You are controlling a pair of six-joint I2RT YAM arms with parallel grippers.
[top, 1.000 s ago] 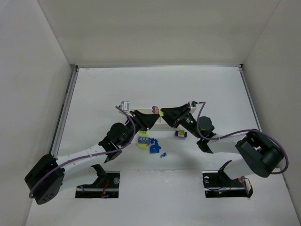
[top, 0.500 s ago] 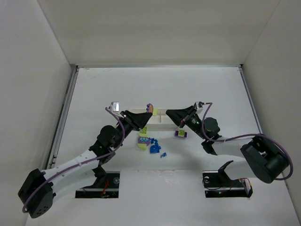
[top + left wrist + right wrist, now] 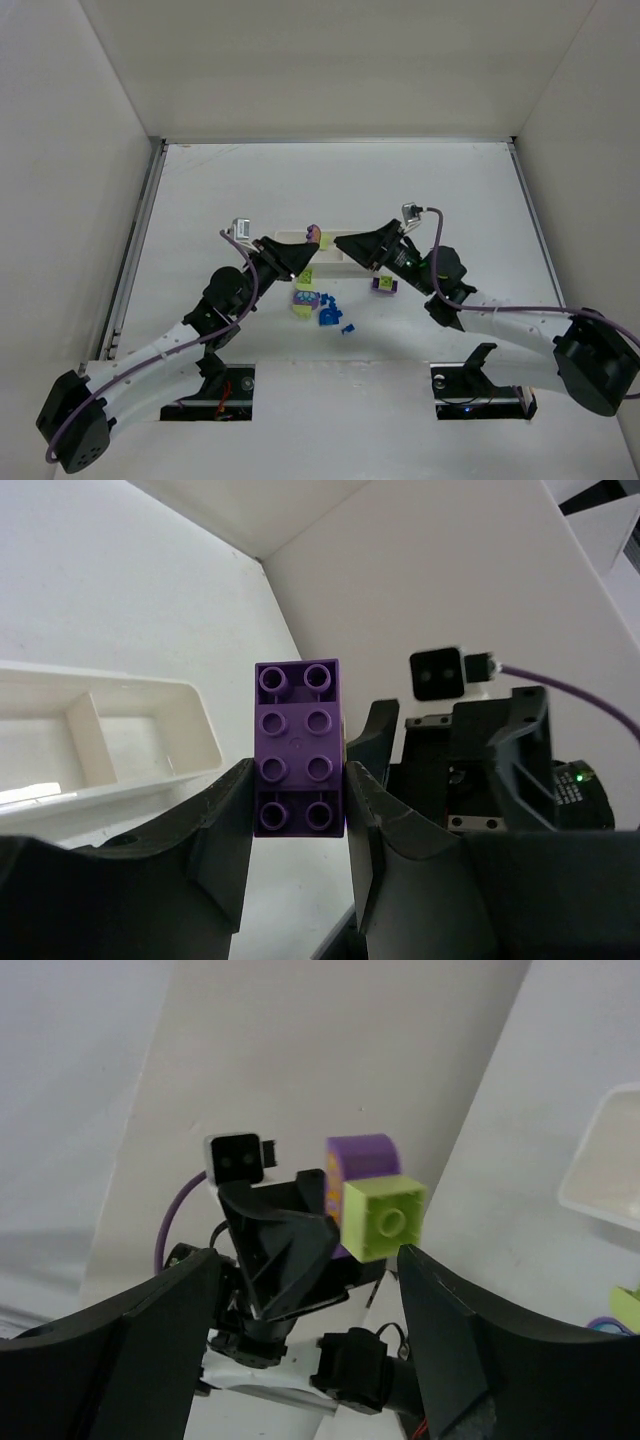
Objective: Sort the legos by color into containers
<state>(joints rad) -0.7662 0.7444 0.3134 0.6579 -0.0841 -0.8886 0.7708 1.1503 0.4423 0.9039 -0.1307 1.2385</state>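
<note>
Left wrist view: purple eight-stud plastic lego brick point(image 3: 298, 720) clamped btwn left gripper point(image 3: 298, 785) fingers, held above white table point(image 3: 400, 190), near long white compartment tray point(image 3: 190, 735). Lime yellow-green brick point(image 3: 384, 1217) sits against it. Right gripper point(image 3: 345, 245) faces it, jaws wide, gripping nothing. Loose legos point(image 3: 322, 308) lie beside tray. Tray is well apart from white enclosure walls point(image 3: 90, 150).
</note>
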